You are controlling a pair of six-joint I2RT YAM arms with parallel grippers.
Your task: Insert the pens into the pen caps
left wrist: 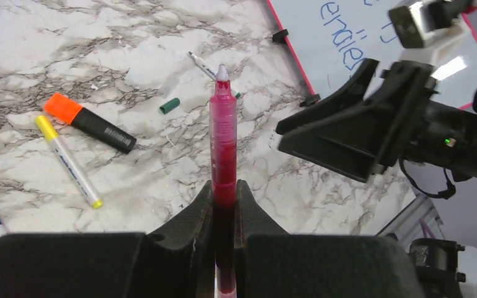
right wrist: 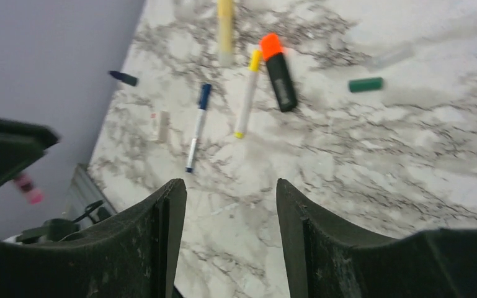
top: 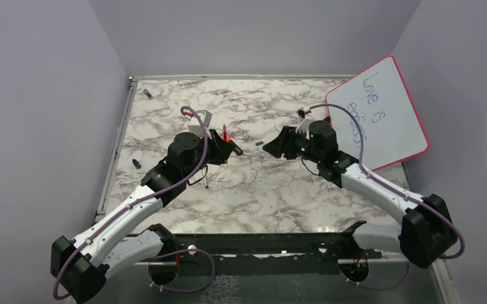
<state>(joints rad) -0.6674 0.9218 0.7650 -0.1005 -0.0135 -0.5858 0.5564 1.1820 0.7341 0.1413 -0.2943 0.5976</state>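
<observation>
While pinched between the narrow jaws of the left gripper, points straight out ahead, pale tip bare: red pen. Ahead and to its right, apart from the pen: right gripper, spread wide, holding nothing. Down on the table, left of the left gripper: white pen with yellow ends, just beside a black highlighter with an orange end. Farther ahead, lone green cap lying on its side. Farthest, off to the right: whiteboard.

Red pen held (nib bare); green cap lying.
</observation>
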